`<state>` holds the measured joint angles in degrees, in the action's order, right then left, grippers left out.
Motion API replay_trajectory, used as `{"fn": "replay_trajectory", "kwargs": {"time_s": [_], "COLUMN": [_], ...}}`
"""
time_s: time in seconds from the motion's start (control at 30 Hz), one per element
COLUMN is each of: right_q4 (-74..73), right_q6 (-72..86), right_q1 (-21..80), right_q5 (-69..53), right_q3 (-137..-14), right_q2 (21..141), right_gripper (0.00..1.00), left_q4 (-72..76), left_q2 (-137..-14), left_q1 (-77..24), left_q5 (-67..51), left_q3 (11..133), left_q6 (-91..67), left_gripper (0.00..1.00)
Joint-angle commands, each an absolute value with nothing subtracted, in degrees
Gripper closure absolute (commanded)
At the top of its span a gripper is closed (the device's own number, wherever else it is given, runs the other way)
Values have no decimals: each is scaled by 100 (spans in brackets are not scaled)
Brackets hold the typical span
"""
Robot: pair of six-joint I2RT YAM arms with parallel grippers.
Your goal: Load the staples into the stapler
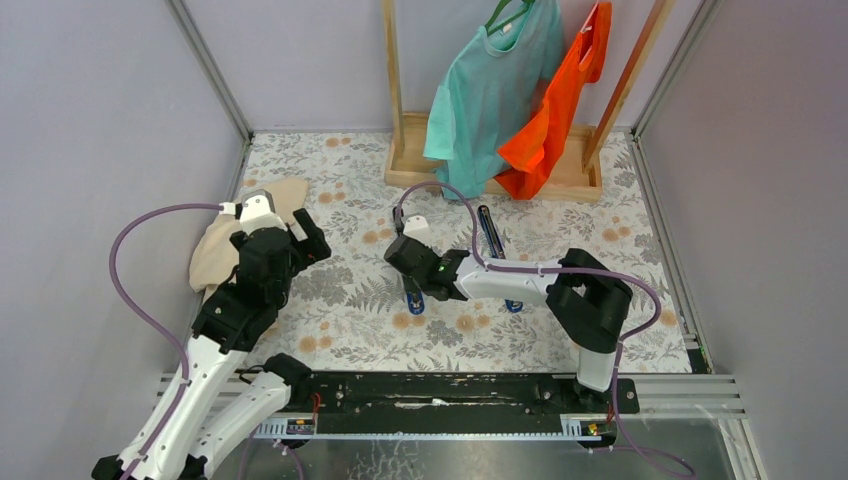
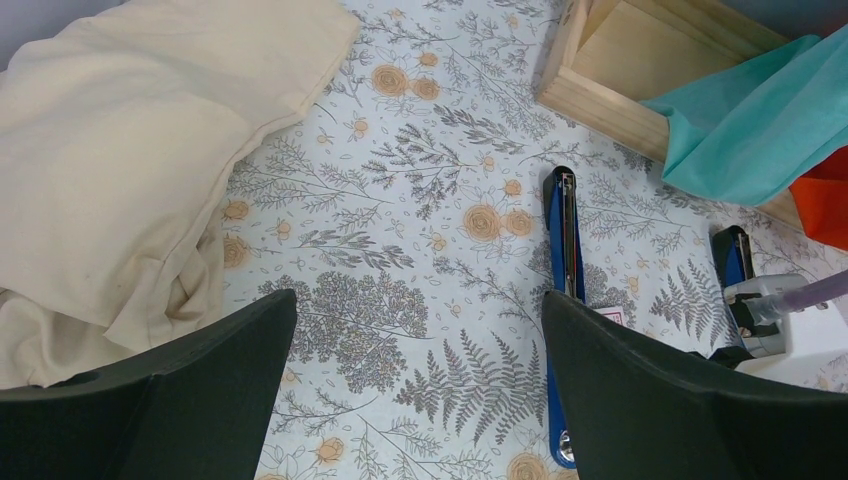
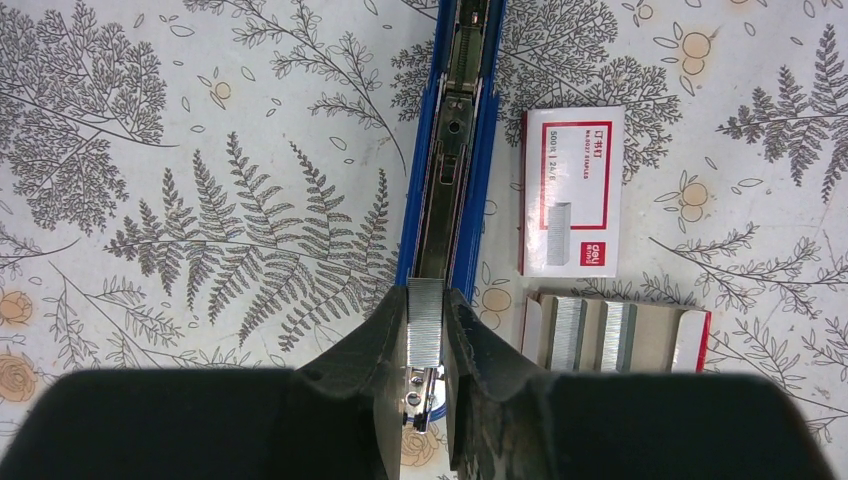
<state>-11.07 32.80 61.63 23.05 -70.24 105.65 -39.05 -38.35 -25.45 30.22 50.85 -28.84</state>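
My right gripper (image 3: 427,298) is shut on the staples (image 3: 425,330), a small silvery block held upright between the fingertips. It hangs just above the near end of the open blue stapler (image 3: 452,150), in line with its metal channel. In the top view the right gripper (image 1: 410,262) is over that stapler (image 1: 414,298) at mid-table. My left gripper (image 2: 418,300) is open and empty above the floral cloth, left of the stapler (image 2: 563,250). In the top view the left gripper (image 1: 312,240) is at the left.
A white staple box lid (image 3: 572,190) and its tray of staple strips (image 3: 610,335) lie right of the stapler. A second blue stapler (image 1: 491,232) lies behind the right arm. A beige cloth (image 1: 225,245) is at the left. A wooden rack (image 1: 495,175) with shirts stands at the back.
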Motion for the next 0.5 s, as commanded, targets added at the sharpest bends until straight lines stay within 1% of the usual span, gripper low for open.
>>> {"fn": "replay_trajectory", "kwargs": {"time_s": [0.0, 0.47], "right_q4": [-926, -930], "right_q6": [3392, 3424], "right_q1": [6224, 6237], "right_q5": [2417, 2470], "right_q3": [-7260, -7247], "right_q2": [10651, 10565], "right_gripper": [81, 81], "left_q4": [-3488, -3468], "left_q2": [-3812, -3806], "left_q1": [-2459, -2365], "left_q5": [2960, 2872], "left_q3": [5011, 4986], "left_q6": [-2780, -2769], "left_gripper": [0, 0]}}
